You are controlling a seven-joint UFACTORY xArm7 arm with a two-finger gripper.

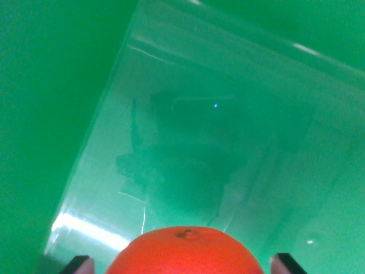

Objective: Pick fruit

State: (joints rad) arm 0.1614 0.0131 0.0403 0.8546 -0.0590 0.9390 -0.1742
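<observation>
A: Where is the fruit at this moment?

B: The orange (185,251) sits at the bottom middle of the wrist view, with its small dark stem mark turned up toward the camera. Only its upper part shows; the rest is cut off by the edge of the picture.

A: And the jaws, how do they stand?

B: They are apart, one on each side of the orange. I see only the two tips of the gripper (181,264): one at the wrist view's left corner of the fruit, one at the wrist view's right. Each tip is just beside the skin of the orange, but whether it presses on it I cannot tell, because the contact place is hidden at the picture's edge.

A: So is the fruit picked or not?

B: I judge that the grasp is made. The orange is between the jaws, so the approach is done. The fruit is lifted; its underside is out of view.

A: What is around it?

B: Beyond the orange lies the floor of a green bin, shiny, with bright reflections and a dark blurred shadow in it. Around that are the green sides of the bin.
</observation>
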